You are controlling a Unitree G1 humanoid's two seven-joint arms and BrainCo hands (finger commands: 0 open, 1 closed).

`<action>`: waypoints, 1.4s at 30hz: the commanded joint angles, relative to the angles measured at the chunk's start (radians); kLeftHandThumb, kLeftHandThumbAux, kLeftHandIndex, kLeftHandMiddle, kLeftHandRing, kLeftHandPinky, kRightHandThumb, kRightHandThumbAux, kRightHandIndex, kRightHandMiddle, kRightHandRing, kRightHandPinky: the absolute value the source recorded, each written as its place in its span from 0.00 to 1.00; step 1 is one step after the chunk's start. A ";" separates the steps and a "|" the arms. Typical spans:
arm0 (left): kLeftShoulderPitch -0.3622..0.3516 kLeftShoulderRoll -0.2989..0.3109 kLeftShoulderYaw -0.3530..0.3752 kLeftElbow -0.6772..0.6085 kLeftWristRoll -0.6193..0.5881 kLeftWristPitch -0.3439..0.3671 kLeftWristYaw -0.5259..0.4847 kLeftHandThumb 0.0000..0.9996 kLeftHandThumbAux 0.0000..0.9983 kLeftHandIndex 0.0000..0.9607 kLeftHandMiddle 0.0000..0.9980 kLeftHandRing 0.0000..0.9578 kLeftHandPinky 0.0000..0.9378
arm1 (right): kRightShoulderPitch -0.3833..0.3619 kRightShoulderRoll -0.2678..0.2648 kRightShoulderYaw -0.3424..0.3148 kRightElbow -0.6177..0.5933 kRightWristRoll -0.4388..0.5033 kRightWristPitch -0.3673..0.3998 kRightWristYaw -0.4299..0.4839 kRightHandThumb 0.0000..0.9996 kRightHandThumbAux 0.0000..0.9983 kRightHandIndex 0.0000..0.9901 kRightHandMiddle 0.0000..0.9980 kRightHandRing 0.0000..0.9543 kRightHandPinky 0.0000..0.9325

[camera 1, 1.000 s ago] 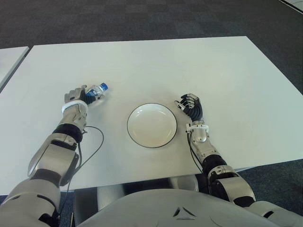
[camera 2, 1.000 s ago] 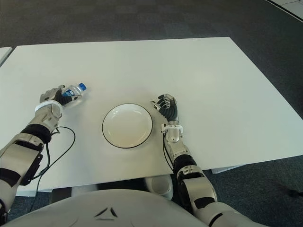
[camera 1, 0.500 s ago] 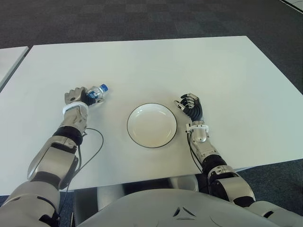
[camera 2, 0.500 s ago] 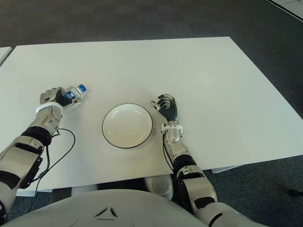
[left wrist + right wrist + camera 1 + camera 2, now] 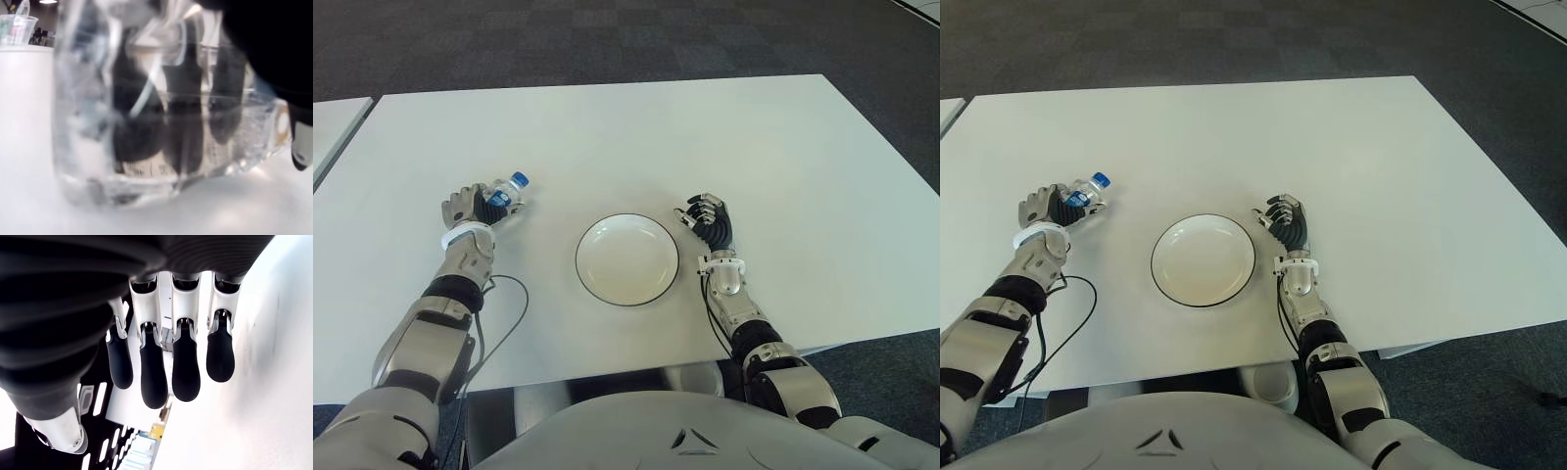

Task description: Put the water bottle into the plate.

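A small clear water bottle (image 5: 501,194) with a blue cap and blue label is held in my left hand (image 5: 470,206) at the table's left side, tilted with its cap pointing up and to the right. The left wrist view is filled by the bottle's (image 5: 161,112) clear body, with dark fingers wrapped behind it. The white plate (image 5: 626,259) with a dark rim lies in the middle of the table, well to the right of the bottle and with nothing in it. My right hand (image 5: 707,221) shows just right of the plate, fingers relaxed and holding nothing.
The white table (image 5: 705,137) stretches far back and to the right. A black cable (image 5: 504,308) loops on the table beside my left forearm. A second table's edge (image 5: 333,122) shows at the far left. Dark carpet surrounds everything.
My left hand has drawn the bottle slightly left and tipped it more upright; its cap now points higher. The right hand and the plate have not moved.
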 commanded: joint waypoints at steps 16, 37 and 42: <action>0.083 -0.082 0.047 0.114 -0.080 -0.082 0.012 0.86 0.67 0.42 0.54 0.91 0.93 | 0.009 0.007 -0.004 -0.003 0.007 0.011 0.006 0.71 0.73 0.44 0.61 0.65 0.67; 0.257 -0.059 0.084 -0.321 -0.087 -0.135 0.034 0.85 0.67 0.42 0.54 0.92 0.90 | 0.017 0.006 -0.001 -0.014 0.000 0.008 -0.007 0.71 0.73 0.44 0.60 0.65 0.67; 0.286 -0.093 0.099 -0.444 -0.082 -0.132 0.065 0.85 0.67 0.41 0.53 0.92 0.89 | 0.020 0.004 0.000 -0.019 0.000 0.009 -0.003 0.71 0.73 0.44 0.60 0.65 0.66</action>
